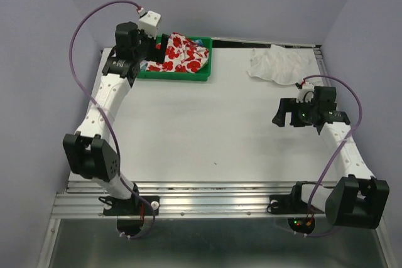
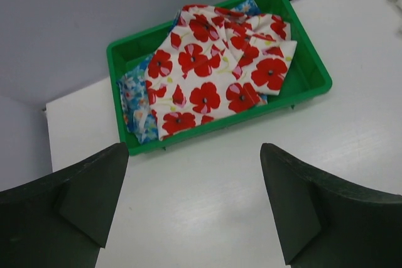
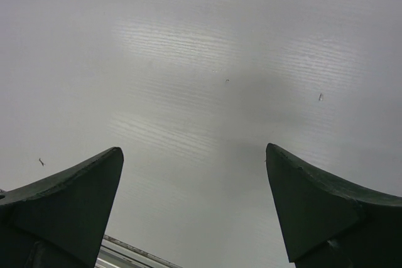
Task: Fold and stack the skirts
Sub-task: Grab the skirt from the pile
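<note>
Skirts, white-and-red over blue, lie bunched in the green tray at the desk's far-left edge, lengthwise along the tray. Left fingers and right fingers gape empty, open desk between them.

2 skirts: white red-flowered skirt, blue floral skirt. 1 green tray. 1 crumpled white cloth. 2 hands: left hand, right hand.

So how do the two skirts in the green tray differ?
The white skirt has big red flowers; the blue skirt has small pale ones. The white one lies on top; the blue one peeks out underneath. Both lie crumpled in the green tray.
</note>
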Robot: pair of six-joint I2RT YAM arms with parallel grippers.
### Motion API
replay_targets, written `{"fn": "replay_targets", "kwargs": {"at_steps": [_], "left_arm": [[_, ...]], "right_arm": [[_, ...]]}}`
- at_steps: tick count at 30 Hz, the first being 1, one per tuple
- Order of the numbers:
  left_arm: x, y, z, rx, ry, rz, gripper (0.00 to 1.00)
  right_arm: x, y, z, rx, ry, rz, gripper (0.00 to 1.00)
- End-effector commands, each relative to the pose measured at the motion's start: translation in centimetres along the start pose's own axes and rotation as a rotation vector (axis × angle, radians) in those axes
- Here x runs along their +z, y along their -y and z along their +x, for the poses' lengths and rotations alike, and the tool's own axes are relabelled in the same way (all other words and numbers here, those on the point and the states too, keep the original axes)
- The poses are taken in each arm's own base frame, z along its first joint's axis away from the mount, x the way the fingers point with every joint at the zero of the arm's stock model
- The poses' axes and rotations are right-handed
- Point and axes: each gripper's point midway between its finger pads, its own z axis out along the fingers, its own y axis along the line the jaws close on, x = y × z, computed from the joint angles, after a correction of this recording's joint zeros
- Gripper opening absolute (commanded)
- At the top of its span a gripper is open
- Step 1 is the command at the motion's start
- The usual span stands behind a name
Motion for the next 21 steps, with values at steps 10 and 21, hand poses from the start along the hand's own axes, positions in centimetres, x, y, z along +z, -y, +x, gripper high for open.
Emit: {"fn": "replay_targets", "kwargs": {"at_steps": [10, 21], "left_arm": [[16.4, -0.6, 0.3, -0.184, 0.001, -0.008, 0.99], [23.9, 1.7, 5.9, -0.207, -0.034, -0.066, 0.98]], "right_arm": [[0.5, 1.2, -2.1, -0.014, 0.032, 0.043, 1.0], [1.9, 1.9, -1.7, 0.003, -0.012, 0.042, 1.0]]}}
